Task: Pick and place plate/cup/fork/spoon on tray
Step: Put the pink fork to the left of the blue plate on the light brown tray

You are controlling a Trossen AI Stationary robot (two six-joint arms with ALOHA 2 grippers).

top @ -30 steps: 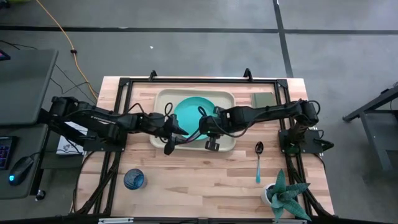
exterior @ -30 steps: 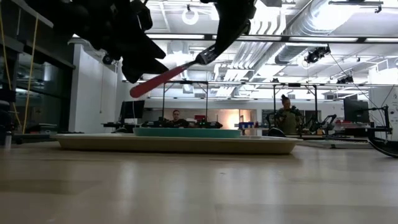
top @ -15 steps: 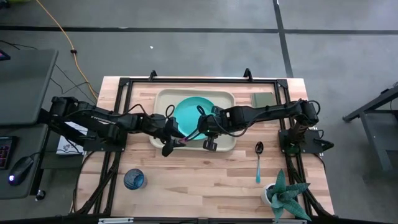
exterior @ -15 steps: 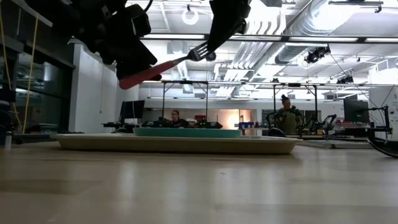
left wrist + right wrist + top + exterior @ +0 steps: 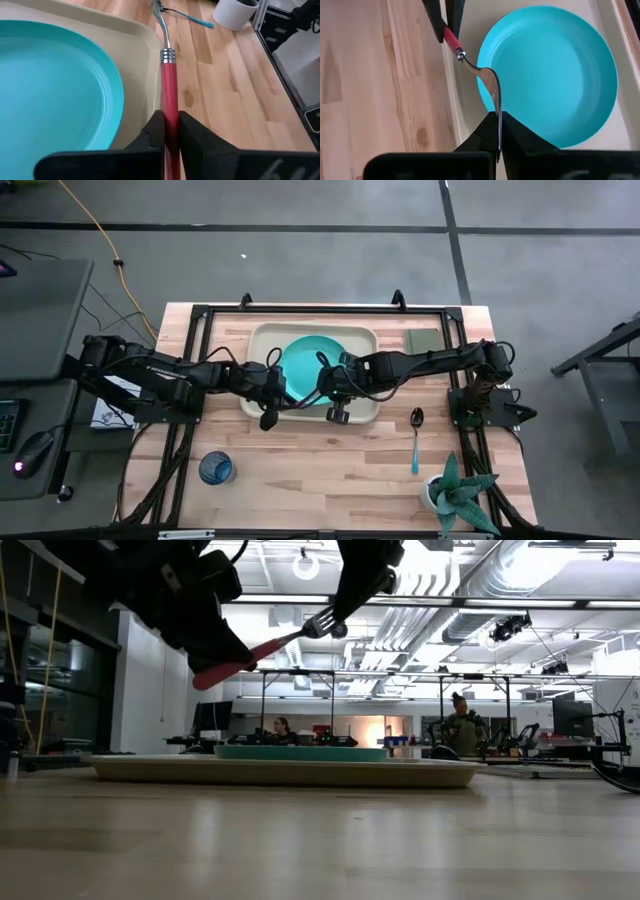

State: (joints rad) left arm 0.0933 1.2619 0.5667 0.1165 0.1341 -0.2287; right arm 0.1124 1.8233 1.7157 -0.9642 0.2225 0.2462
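Note:
The fork point(image 5: 275, 640), with a red handle and metal tines, hangs in the air between both grippers, above the near rim of the beige tray point(image 5: 262, 340). My left gripper point(image 5: 169, 131) is shut on its handle. My right gripper point(image 5: 498, 131) is shut on its tine end. The turquoise plate point(image 5: 305, 358) lies flat in the tray. The dark-blue cup point(image 5: 214, 468) stands on the table near the front left. The spoon point(image 5: 416, 438), with a light-blue handle, lies on the table to the right of the tray. My left gripper pinches the fork's red handle point(image 5: 169, 102) between its two fingers, which lie across it, part way along from the metal collar. It comes slanting down from the table's left. The handle's free end point(image 5: 205, 675) sticks out lower, clear of the tray. My right gripper pinches the fork's metal tine end point(image 5: 496, 107) between its two fingertips. It comes from above, pointing down. The fork's neck point(image 5: 472, 67) curves away from the fingers toward the handle, and the fork is lifted clear, its tine end higher than its handle.
A potted plant in a white pot point(image 5: 455, 492) stands at the front right corner. A grey-green pad point(image 5: 423, 340) lies at the back right. A black frame point(image 5: 200, 315) runs around the work area. Bare wood shows along the table's near side.
The fork has hardly moved, and slopes about as before. Its handle now sits between my left gripper's fingers, its end still sticking out free. My right gripper has kept hold of the tine end.

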